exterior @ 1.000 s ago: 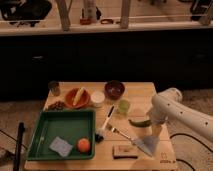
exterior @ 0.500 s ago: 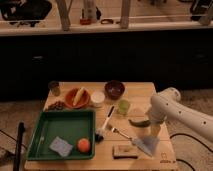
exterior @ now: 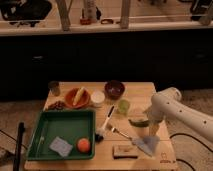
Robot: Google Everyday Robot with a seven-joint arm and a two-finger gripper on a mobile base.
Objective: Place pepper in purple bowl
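Note:
The pepper [exterior: 137, 122], small, curved and green, lies on the wooden table [exterior: 145, 92] right of centre. My gripper [exterior: 147, 123] is at the end of the white arm [exterior: 172, 106], which reaches in from the right; it sits right at the pepper's right end. I cannot tell whether it touches the pepper. The purple bowl [exterior: 114, 89] stands at the table's far edge, up and to the left of the pepper. It looks empty.
An orange bowl with a yellow item [exterior: 77, 97] and a white cup [exterior: 98, 98] stand left of the purple bowl, and a pale green cup [exterior: 123, 106] stands between bowl and pepper. A brush [exterior: 105, 125], a fork [exterior: 118, 132], a grey cloth [exterior: 146, 145] and a green tray [exterior: 47, 120] lie nearer.

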